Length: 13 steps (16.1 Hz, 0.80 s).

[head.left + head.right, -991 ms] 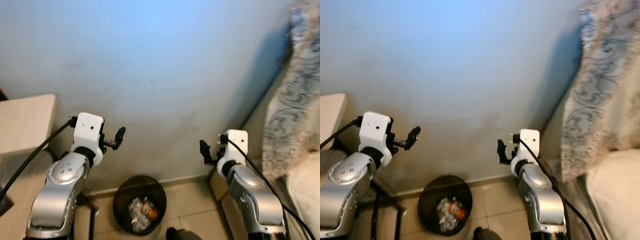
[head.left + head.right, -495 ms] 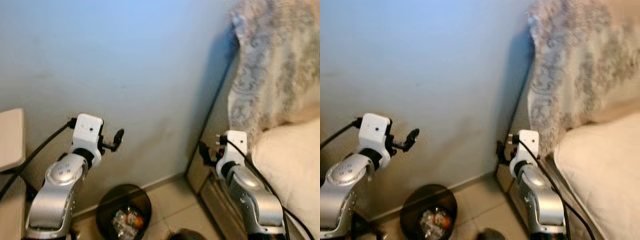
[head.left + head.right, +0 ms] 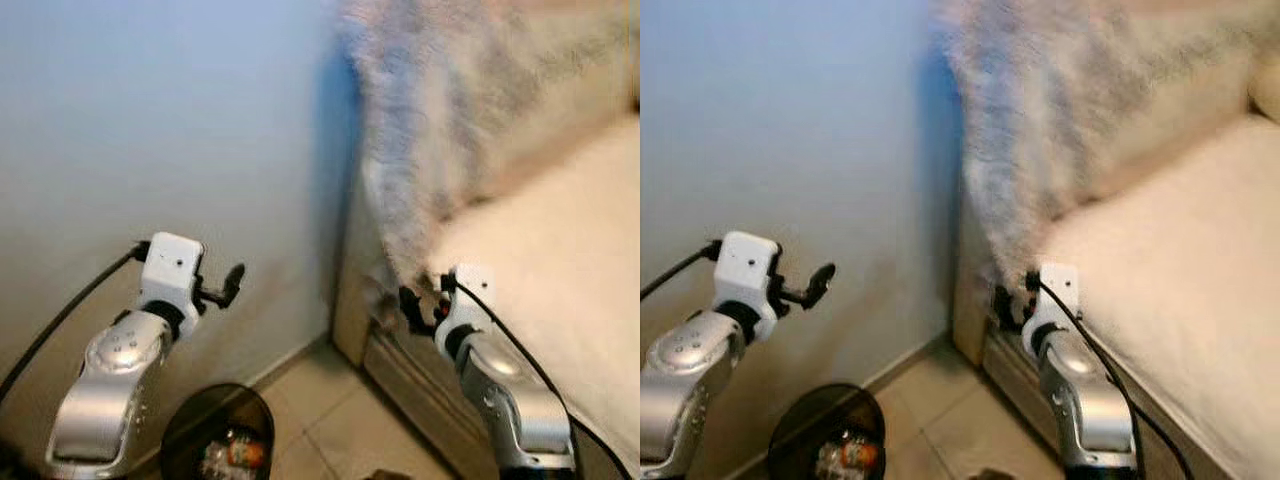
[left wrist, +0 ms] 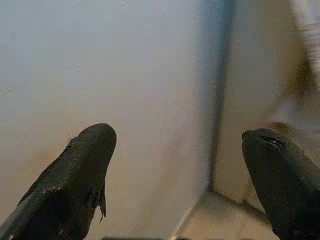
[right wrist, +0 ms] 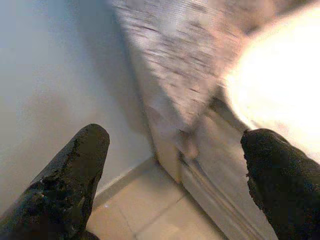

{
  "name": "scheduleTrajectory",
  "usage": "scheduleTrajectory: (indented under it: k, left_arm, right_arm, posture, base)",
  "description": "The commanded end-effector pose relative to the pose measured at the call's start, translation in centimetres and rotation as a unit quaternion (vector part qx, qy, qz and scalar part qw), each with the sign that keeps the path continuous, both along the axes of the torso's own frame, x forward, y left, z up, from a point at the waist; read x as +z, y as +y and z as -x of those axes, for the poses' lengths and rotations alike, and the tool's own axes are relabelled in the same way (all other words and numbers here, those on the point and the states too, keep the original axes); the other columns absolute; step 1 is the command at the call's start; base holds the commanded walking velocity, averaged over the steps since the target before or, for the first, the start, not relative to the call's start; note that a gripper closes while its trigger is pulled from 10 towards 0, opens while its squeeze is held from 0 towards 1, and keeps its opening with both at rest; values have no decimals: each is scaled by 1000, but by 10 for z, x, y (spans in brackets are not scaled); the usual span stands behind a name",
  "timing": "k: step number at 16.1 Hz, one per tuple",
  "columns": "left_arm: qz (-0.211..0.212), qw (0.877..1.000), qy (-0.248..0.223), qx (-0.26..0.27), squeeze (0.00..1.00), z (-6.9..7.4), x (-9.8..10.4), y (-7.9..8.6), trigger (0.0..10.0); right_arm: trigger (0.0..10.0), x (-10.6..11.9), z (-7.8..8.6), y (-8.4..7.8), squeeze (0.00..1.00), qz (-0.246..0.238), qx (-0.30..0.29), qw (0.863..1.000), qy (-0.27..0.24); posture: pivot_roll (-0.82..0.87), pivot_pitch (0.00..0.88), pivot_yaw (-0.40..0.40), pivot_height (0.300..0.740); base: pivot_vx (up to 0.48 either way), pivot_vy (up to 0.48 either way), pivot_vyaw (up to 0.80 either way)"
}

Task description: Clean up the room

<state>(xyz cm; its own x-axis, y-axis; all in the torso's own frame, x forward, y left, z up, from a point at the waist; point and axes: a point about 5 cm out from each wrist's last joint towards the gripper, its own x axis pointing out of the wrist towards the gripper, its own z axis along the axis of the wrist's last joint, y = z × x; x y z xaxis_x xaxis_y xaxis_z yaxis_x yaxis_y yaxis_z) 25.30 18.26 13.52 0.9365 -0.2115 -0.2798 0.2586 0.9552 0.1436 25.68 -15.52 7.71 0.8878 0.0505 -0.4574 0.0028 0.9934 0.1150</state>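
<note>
1. The left gripper (image 4: 175, 150) shows two black fingers (image 4: 75, 180), spread wide apart with nothing between them, at about 8 and 4 o'clock.
2. A pale blue-grey wall (image 4: 100, 60) lies beyond them, from 9 through 12 o'clock.
3. A beige panel (image 4: 255, 75) meets the wall at a vertical corner near 1 o'clock.
4. Tiled floor (image 4: 220, 215) appears at 5 o'clock, blurred.

A black round bin (image 3: 215, 430) holding litter stands on the beige tiled floor (image 3: 320, 420) at seven o'clock.
</note>
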Motion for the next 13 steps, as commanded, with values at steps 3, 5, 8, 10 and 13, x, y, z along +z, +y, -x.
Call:
scheduleTrajectory:
  k: [3, 5, 8, 10, 13]
  left_arm:
    - [-3, 1000, -10, 1, 0, -2, 4, 3, 10000]
    - [7, 1000, -9, 5, 0, -2, 5, 3, 10000]
    - [4, 1000, -8, 9, 0, 1, 3, 3, 10000]
    - [0, 1000, -4, 18, 0, 5, 0, 4, 10000]
    - [-11, 1000, -11, 27, 0, 8, -2, 6, 10000]
  right_arm:
    - [10000, 4, 0, 1, 655, -3, 0, 1000, -8]
    - [10000, 6, 0, 1, 627, -4, 1, 1000, -10]
    - [10000, 5, 4, -1, 608, -9, -2, 1000, -11]
    - [10000, 6, 8, -2, 592, -7, -2, 1000, -11]
    - [10000, 7, 10, -2, 514, 0, 7, 1000, -17]
  posture:
    - [-67, 0, -16, 740]
    - [-68, 0, -23, 740]
    - [-56, 0, -29, 740]
    - [-59, 0, -25, 740]
    - [-54, 0, -29, 740]
  base:
    - [0, 0, -725]
    - [0, 0, -722]
    - [0, 0, -725]
    - [0, 0, -725]
    - [0, 0, -725]
